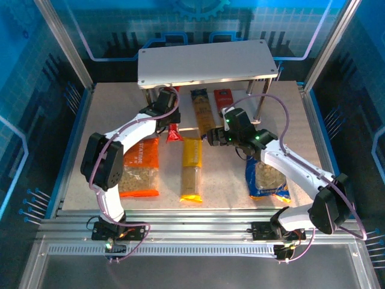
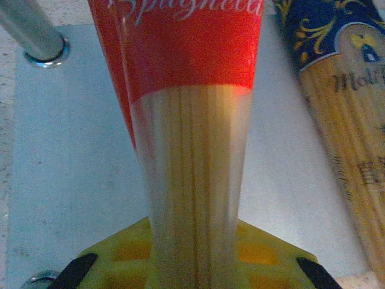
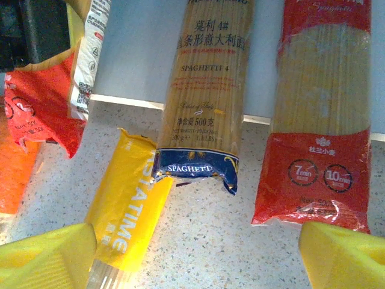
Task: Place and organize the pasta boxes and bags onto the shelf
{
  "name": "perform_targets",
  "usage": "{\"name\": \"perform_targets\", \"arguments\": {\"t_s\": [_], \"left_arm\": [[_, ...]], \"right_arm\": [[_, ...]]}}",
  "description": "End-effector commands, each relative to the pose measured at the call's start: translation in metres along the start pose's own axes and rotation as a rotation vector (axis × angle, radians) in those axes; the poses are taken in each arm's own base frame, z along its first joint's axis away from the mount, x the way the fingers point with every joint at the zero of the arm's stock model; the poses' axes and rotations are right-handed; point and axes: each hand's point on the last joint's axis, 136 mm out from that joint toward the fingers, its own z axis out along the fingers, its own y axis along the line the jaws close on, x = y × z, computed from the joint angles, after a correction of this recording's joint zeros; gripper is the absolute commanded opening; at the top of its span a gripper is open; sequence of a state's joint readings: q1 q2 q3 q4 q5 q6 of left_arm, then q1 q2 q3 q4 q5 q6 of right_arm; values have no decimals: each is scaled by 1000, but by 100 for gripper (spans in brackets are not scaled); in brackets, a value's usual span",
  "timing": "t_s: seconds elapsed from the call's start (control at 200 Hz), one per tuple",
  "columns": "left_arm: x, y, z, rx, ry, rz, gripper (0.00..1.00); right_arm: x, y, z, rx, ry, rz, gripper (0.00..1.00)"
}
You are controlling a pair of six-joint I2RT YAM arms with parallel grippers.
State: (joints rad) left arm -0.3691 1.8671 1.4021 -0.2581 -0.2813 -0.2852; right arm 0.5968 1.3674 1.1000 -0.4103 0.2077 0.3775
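Observation:
My left gripper (image 1: 168,114) (image 2: 192,265) is shut on a red spaghetti pack (image 1: 173,133) (image 2: 192,120), whose far end reaches over the shelf's lower board (image 2: 66,150). A dark blue pack (image 1: 201,107) (image 3: 207,90) and a second red pack (image 1: 224,98) (image 3: 319,120) lie half on that board (image 3: 138,54). The yellow pack (image 1: 192,168) (image 3: 129,205) lies on the table. Right of it and well above the table, my right gripper (image 1: 210,136) (image 3: 195,265) hangs open with nothing between its fingers. The orange bag (image 1: 141,168) lies left and the blue bag (image 1: 267,179) lies right, under the right arm.
The shelf's top board (image 1: 204,63) is bare. A metal shelf leg (image 2: 33,30) stands left of the held pack, and more legs (image 1: 260,105) stand at the right end. Blue cage walls and metal posts close in the table.

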Motion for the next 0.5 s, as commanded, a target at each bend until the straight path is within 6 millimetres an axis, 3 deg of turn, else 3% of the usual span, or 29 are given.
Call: {"name": "perform_targets", "arguments": {"t_s": [0.0, 0.275, 0.495], "left_arm": [[-65, 2, -15, -16, -200, -52, 0], [-53, 2, 11, -32, -157, -60, 4], [-39, 5, 23, -48, -116, -52, 33]], "right_arm": [[7, 7, 4, -20, 24, 1, 88], [9, 10, 5, -25, 32, -4, 88], [12, 10, 5, -27, 38, -3, 88]]}}
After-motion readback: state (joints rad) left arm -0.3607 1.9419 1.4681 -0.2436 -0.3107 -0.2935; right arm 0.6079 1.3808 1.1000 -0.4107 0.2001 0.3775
